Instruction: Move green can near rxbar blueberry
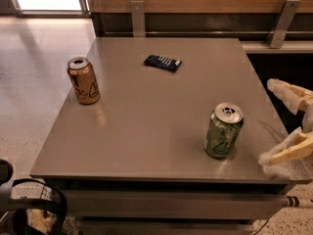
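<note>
We see the claw at the right edge of the worktop. Its two pale fingers are spread wide apart and hold nothing. One finger reaches in over the right border of the worktop; the other is lower, close to the front right corner. Near the claw, on its left in the view, stands the green can, upright and not touched by any finger. Farther from the claw, toward the back of the worktop, the rxbar blueberry lies flat, well apart from the green can. Farthest from the claw, near the left edge, a copper-orange can stands upright.
</note>
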`<state>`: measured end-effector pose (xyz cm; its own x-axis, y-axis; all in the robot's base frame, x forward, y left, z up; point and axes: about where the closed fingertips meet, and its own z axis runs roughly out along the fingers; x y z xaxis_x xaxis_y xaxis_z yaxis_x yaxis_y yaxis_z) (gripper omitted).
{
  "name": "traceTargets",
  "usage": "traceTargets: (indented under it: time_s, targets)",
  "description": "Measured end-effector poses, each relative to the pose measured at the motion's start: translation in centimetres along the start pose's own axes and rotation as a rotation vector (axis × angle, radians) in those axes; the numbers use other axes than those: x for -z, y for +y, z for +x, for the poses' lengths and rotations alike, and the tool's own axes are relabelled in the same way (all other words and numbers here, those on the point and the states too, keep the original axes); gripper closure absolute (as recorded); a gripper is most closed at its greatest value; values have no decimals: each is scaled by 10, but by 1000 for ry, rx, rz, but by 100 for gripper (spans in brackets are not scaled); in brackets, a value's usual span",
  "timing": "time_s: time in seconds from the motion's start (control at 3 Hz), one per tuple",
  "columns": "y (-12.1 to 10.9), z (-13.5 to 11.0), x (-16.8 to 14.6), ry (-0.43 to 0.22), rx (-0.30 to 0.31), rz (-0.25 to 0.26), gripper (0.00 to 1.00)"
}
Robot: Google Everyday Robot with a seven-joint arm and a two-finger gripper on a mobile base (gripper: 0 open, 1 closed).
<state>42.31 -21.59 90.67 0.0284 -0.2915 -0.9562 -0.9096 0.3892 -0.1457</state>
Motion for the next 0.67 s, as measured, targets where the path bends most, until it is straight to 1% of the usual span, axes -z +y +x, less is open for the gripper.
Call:
traceTargets:
  time_s: [0.33, 0.67]
  targets:
    - [1, 13, -12, -33, -23, -24, 0]
    - [2, 20, -21, -48, -36, -43, 0]
